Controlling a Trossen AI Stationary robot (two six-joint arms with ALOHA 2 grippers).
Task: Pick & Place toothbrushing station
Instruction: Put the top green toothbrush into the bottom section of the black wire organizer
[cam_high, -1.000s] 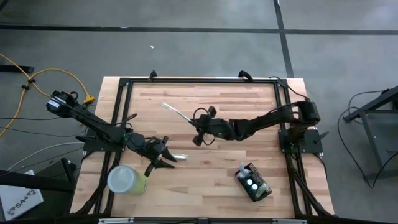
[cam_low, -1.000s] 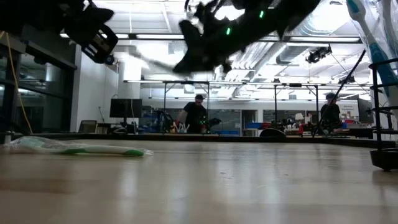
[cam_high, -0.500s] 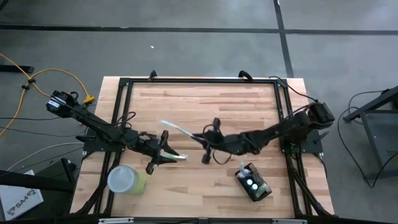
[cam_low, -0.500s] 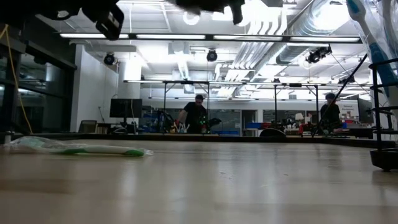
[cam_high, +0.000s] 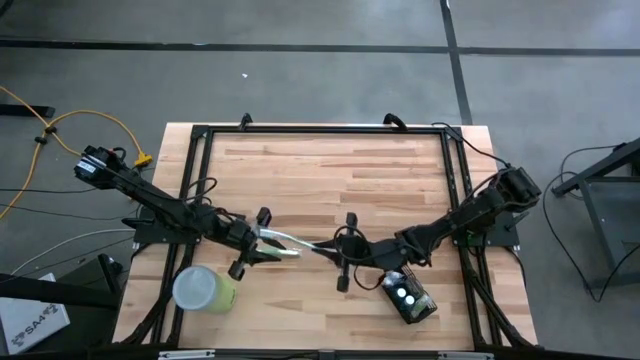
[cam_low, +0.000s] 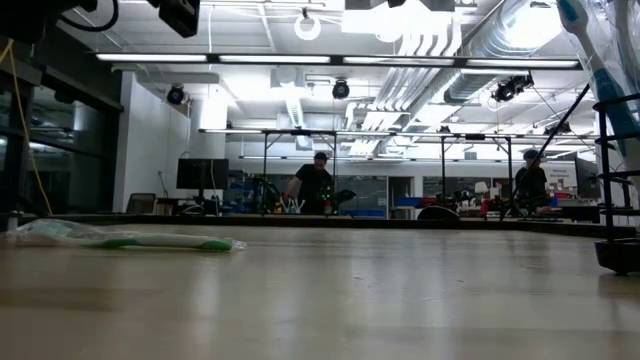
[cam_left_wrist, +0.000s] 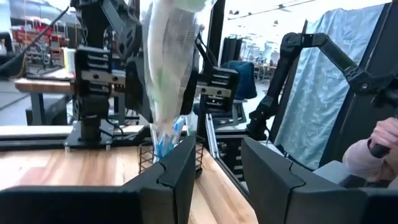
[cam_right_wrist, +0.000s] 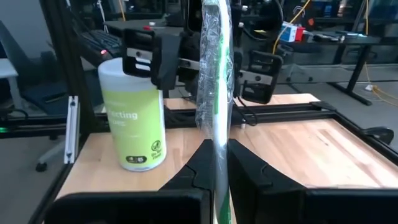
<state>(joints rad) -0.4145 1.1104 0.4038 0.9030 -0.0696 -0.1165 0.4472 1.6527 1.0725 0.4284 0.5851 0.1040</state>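
Station (cam_high: 407, 297) sits near-right on the table (cam_high: 330, 170), upright. The right arm passes just far of it.

- Right claw (cam_high: 322, 246): mid-table, closed on a wrapped brush (cam_high: 285, 239). The brush's free end points left at the left claw (cam_high: 266, 246).
- Left claw: raised off the table, jaws apart, nothing held. The brush end is right at its fingers (cam_left_wrist: 171, 180); contact can't be told.
- Second wrapped brush (cam_low: 130, 240) lies flat on the table. Green cup (cam_high: 203, 290) is near-left.

Risks, as judged:
- The claws are close and could clash.
- The slick wrapper may let the brush pivot or slip.
- The right forearm could knock the station on a swing.

Change: a second ago the right claw held the brush farther up the table. It has since come nearer, toward the left claw, and risen out of the low view. Station and cup have not moved.
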